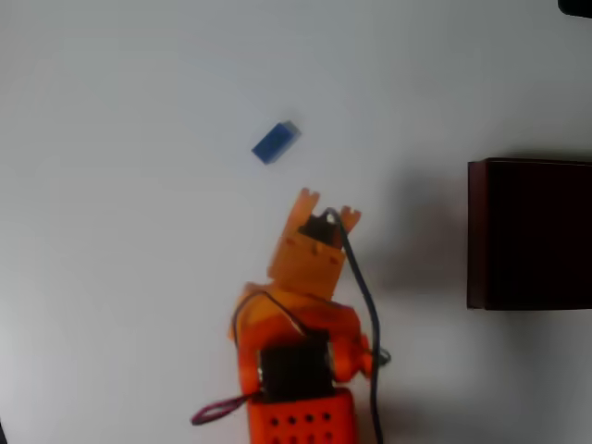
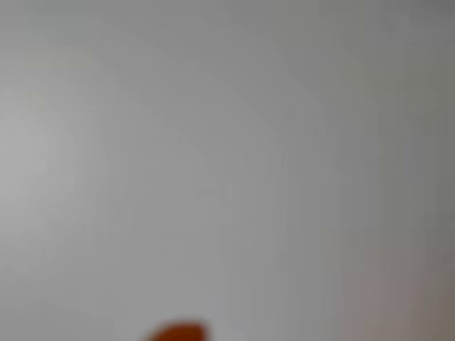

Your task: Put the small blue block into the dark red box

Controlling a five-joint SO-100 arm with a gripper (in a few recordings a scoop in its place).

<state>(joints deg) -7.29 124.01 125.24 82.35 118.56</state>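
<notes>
The small blue block, bright blue with a paler end, lies flat on the white table in the overhead view, up and left of the arm. The dark red box stands at the right edge, its thin maroon walls around a near-black interior. My orange gripper points up the picture, short of the block and a little to its right, not touching it. Nothing is between its two orange tips, and the overhead angle hides how the jaws stand. The blurred wrist view has one orange fingertip at the bottom edge over bare table.
The white table spreads open around the block and between the arm and the box. A black cable runs down the arm's right side. A small dark object sits at the top right corner.
</notes>
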